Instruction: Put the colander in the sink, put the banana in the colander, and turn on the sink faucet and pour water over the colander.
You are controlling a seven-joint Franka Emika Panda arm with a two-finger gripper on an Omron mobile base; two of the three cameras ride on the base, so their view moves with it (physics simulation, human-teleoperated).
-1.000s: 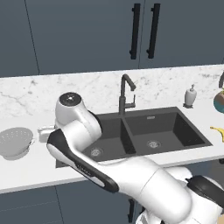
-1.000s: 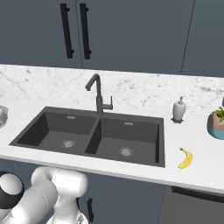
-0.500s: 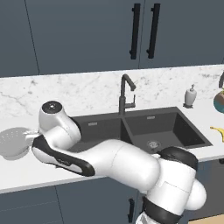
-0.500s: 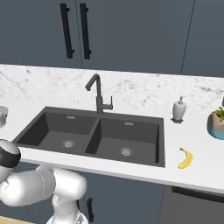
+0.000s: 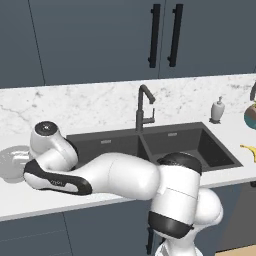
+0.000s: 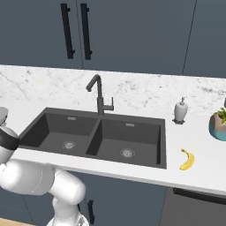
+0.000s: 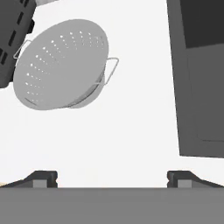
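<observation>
1. We are listing a white marble counter point(image 6: 132, 95) running beneath dark blue cabinets point(image 6: 132, 35) with black bar handles.
2. We are seeing the sink point(image 6: 57, 128), a dark double basin set into that counter, both basins showing bare silver drains.
3. The sink faucet point(image 6: 100, 95) is standing upright behind the centre divider, its hooked spout pointing toward the left basin.
4. A small white soap dispenser point(image 6: 180, 110) is standing on the counter to the right of the sink, and a potted plant point(image 6: 219, 123) is sitting further right at the frame edge.
5. The banana point(image 6: 187, 160) is lying on the counter just right of the sink, near the front edge, well apart from the colander.
6. The colander point(image 7: 61, 63) is resting on the counter left of the sink; in the left base view the colander point(image 5: 12, 162) is sitting just beside the arm's wrist.
7. The arm is bending low across the left basin toward the colander side.
8. In the hand view the gripper point(image 7: 111, 178) is hovering over bare counter between colander and sink, jaws spread wide, holding nothing.
</observation>
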